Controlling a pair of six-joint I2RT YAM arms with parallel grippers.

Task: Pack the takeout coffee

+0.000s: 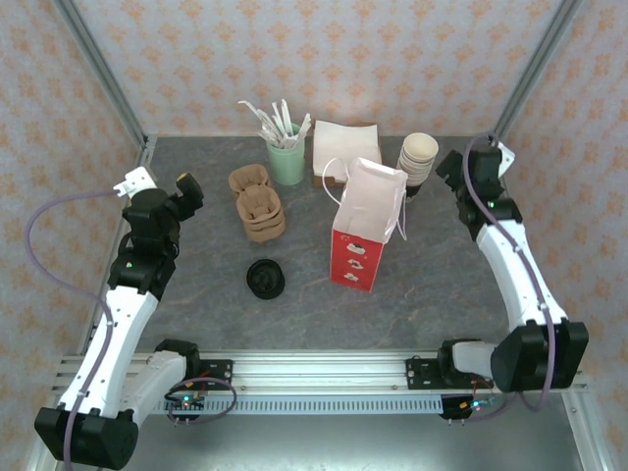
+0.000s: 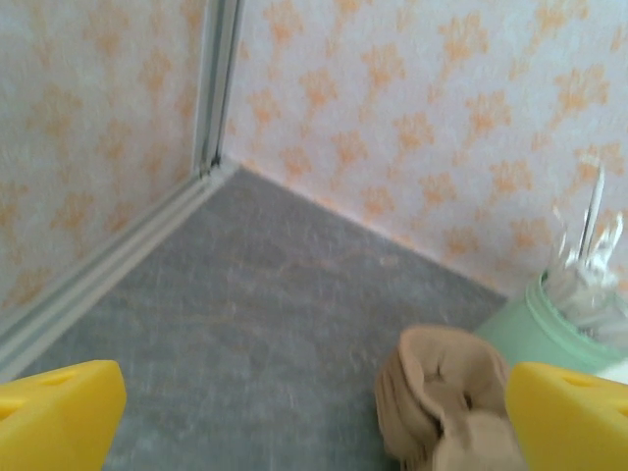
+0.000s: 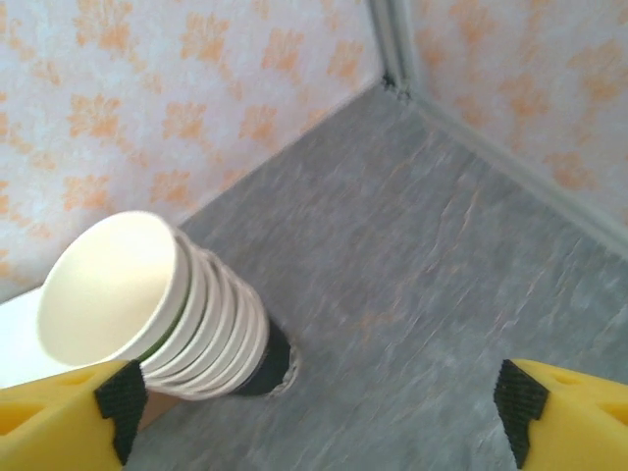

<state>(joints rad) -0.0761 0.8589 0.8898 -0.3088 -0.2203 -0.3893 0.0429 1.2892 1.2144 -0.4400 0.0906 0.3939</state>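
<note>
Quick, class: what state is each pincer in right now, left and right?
Left pincer: open, holding nothing.
Right pincer: open, holding nothing.

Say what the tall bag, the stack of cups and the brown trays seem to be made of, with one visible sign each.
The bag looks like paper: matte white, red printed base, creased top edge. The stack of cups is probably paper: smooth cream, thin rolled rims. The brown trays seem moulded pulp: dull, lumpy surface.

Matt mottled grey tabletop (image 1: 196,294); creased paper bag (image 1: 365,216) (faint sheen); rough brown pulp cup carriers (image 1: 260,211); smooth matt cream paper cups (image 3: 196,314).
</note>
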